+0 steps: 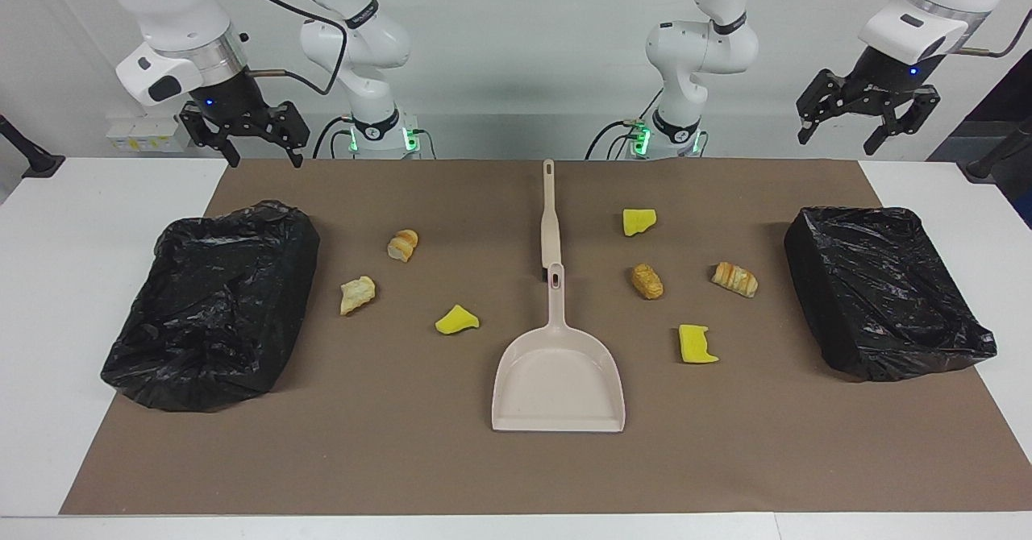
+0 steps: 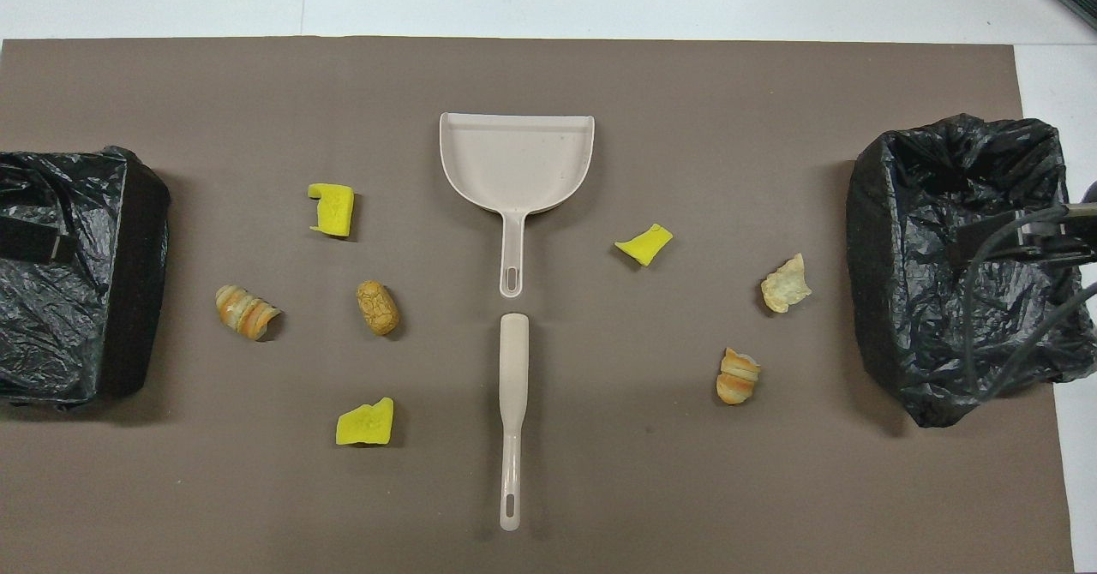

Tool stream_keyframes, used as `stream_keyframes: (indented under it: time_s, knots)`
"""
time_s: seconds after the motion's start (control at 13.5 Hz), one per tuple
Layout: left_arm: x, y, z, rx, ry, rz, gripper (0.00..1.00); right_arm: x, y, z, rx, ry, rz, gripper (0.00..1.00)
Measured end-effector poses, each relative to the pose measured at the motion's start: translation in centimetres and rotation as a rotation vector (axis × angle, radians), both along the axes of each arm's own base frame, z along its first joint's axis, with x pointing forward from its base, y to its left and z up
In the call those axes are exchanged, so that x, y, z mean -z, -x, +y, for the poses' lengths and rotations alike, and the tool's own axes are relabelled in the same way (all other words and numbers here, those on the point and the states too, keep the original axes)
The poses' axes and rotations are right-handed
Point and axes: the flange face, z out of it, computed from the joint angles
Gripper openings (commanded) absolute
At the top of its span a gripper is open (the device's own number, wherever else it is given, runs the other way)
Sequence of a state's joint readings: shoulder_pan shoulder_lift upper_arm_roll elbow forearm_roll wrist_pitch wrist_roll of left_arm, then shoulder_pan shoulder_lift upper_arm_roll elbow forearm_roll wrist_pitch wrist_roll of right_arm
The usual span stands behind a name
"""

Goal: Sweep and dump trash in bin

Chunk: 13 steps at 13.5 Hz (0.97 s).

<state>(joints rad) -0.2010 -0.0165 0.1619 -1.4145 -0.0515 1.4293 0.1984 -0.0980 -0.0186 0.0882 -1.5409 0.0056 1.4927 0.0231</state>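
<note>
Trash pieces [image 1: 647, 280] lie scattered beside the dustpan [image 1: 558, 379] and brush [image 1: 550, 216], between two lined bins [image 1: 211, 306].
Left gripper [image 1: 868, 117] and right gripper [image 1: 246, 133] hang raised, jaws apart, empty, nothing grasped yet.

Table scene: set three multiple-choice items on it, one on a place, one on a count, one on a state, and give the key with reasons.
1. The brush lies:
A. in a bin
B. on the mat, nearer to the robots than the dustpan
C. inside the dustpan

2. Yellow sponge pieces on the mat:
A. one
B. three
C. six

3. The left gripper and right gripper are:
A. open, holding nothing
B. shut on the brush
C. shut on trash

Key: 1 B, brush lies head-to-handle with the dustpan. 2 B, three yellow chunks show. 3 A, both hang empty above the table's ends.
</note>
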Motion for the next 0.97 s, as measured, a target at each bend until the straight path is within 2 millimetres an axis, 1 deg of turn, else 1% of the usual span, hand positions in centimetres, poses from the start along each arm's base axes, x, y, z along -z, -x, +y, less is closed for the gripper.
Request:
stream_keyframes:
  time_s: [0.67, 0.97]
  knots:
    - [0.4, 0.7, -0.3, 0.009, 0.003, 0.013, 1.0, 0.0, 0.0, 0.0, 0.0, 0.0, 0.0, 1.0]
    - [1.3, 1.2, -1.2, 0.028, 0.006, 0.023, 1.0, 0.0, 0.0, 0.0, 0.0, 0.0, 0.0, 1.0]
